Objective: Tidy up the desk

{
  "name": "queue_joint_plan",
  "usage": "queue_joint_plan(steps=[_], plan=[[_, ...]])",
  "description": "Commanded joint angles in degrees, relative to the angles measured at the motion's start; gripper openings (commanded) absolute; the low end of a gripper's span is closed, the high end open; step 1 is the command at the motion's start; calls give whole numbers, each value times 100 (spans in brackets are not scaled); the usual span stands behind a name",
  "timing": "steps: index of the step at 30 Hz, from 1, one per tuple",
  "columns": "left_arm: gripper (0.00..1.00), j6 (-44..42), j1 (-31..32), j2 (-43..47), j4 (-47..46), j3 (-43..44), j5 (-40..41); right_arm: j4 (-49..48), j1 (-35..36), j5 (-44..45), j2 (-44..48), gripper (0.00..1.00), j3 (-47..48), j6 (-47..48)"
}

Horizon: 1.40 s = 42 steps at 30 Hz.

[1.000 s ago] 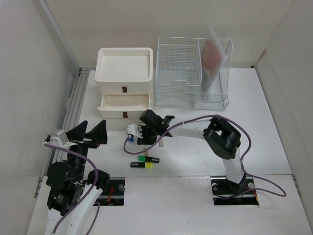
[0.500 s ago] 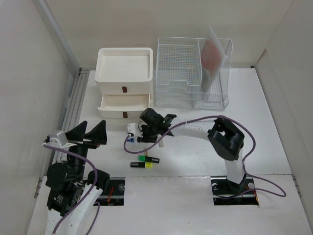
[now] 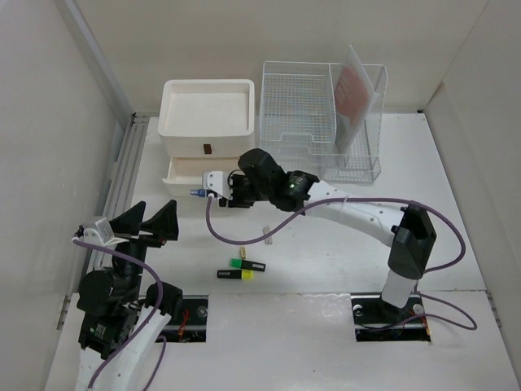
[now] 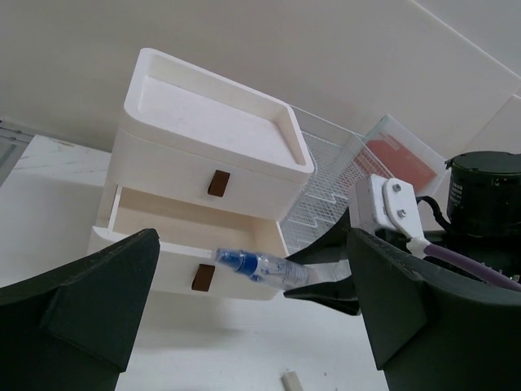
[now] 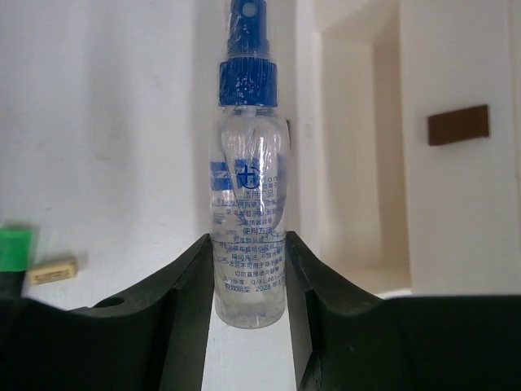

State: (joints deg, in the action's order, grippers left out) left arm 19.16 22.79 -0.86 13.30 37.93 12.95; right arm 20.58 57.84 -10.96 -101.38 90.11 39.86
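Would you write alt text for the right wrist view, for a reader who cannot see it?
The right gripper grips a clear, blue-capped spray bottle above the white desk. A white drawer box with a brown handle is at right.

From high in front of the drawer box [image 3: 183, 145] the top camera overlooks the whole desk [image 3: 326, 261], the left wrist camera faces the box from above, the right from close; all share it.

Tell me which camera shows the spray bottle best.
The right wrist view: the spray bottle fills the frame, held in the right gripper, label and blue cap clear. The left wrist view shows it small, side-on by the open drawer. The top view shows only its blue tip.
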Motion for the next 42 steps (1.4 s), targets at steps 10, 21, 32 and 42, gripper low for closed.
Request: queue_joint_plan(steps=[10, 21, 32, 42], plan=[[100, 9, 15, 34, -179, -23, 32, -1047, 43, 2422, -566, 6, 727, -40], [100, 9, 15, 34, -179, -23, 32, -1047, 43, 2854, -1120, 24, 1290, 13], [100, 9, 15, 34, -179, -23, 32, -1047, 43, 2792, -1059, 56, 1238, 13], [100, 9, 15, 34, -179, -23, 32, -986, 43, 1407, -260, 26, 807, -294]])
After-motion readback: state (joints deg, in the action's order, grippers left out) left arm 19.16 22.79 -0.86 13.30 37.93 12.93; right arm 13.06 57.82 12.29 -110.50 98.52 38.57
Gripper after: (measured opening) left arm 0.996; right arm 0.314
